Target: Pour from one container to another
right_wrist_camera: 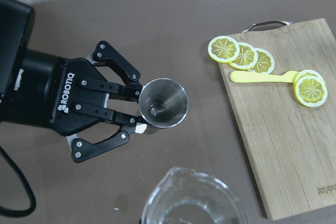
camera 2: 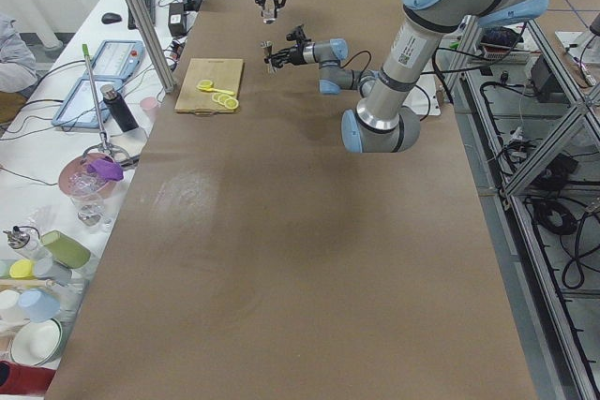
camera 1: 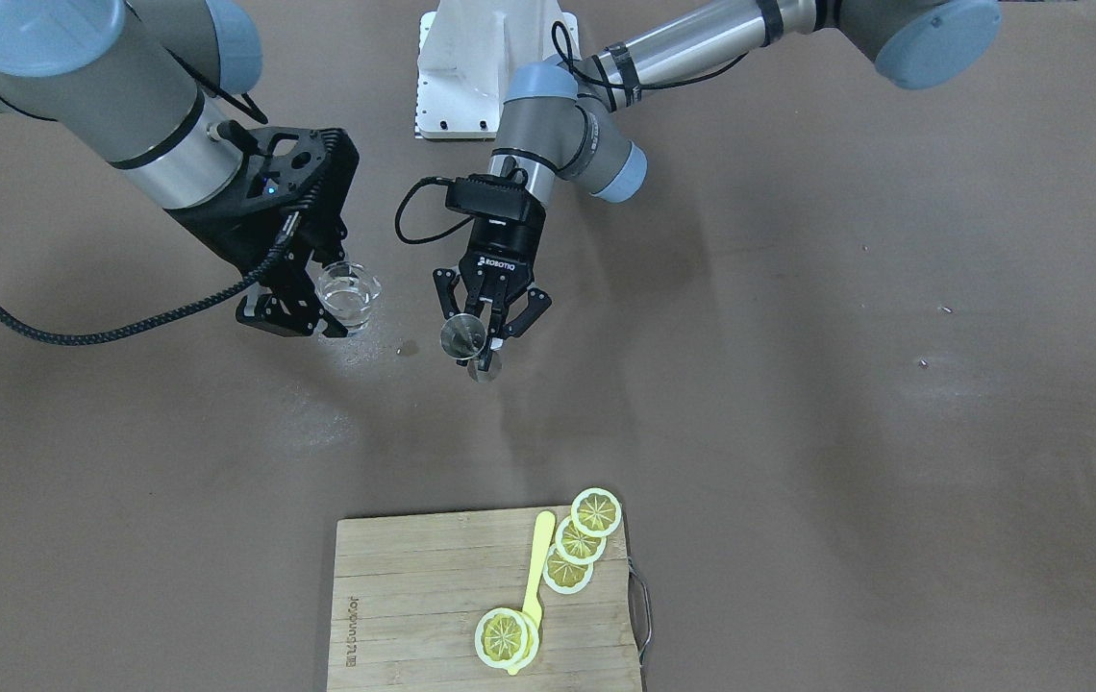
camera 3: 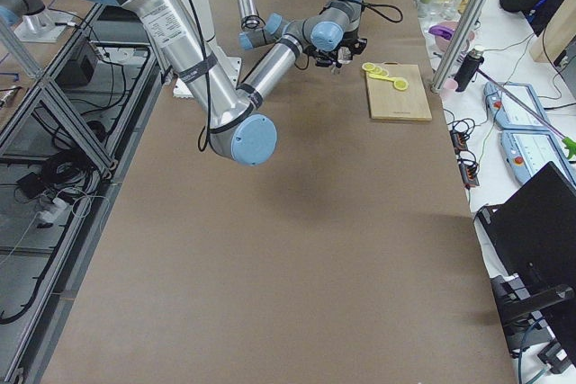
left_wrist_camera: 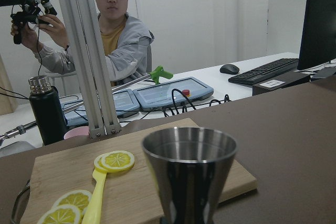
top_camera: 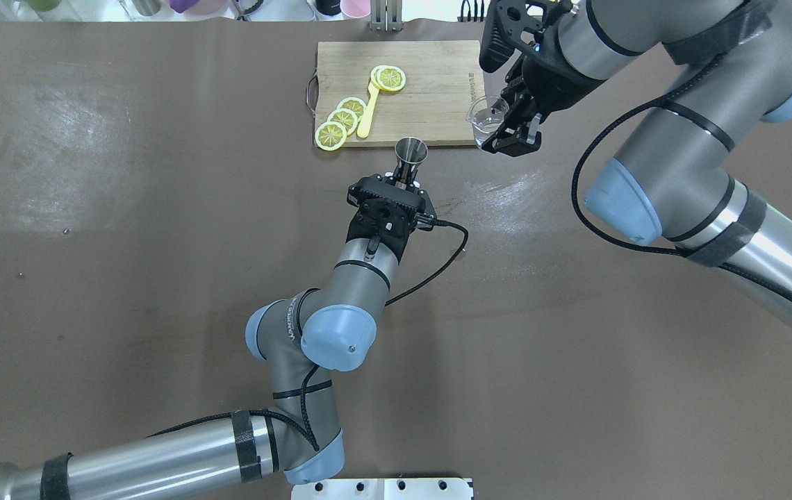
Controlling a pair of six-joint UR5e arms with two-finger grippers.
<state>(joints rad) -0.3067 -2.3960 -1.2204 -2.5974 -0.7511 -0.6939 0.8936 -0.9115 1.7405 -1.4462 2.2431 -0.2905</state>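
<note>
Right wrist-mounted view: steel jigger (right_wrist_camera: pixel 163 103) over the table (right_wrist_camera: pixel 157 14), clamped in the left gripper (right_wrist_camera: pixel 138 108). Glass cup (right_wrist_camera: pixel 191 200), grasped by the right gripper (camera 1: pixel 312 312), hangs just beside it, higher. Cutting board (right_wrist_camera: pixel 283 145) with lemon slices (right_wrist_camera: pixel 240 56) and yellow spoon (right_wrist_camera: pixel 262 77) lies near. Jigger upright, mouth up, long axis vertical.

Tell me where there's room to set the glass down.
Bare: the wide table left of the board, and the board's half away from the lemon slices. Crowded: the robot's side of the board, where the left hand holds the jigger and the right hand the glass.
</note>
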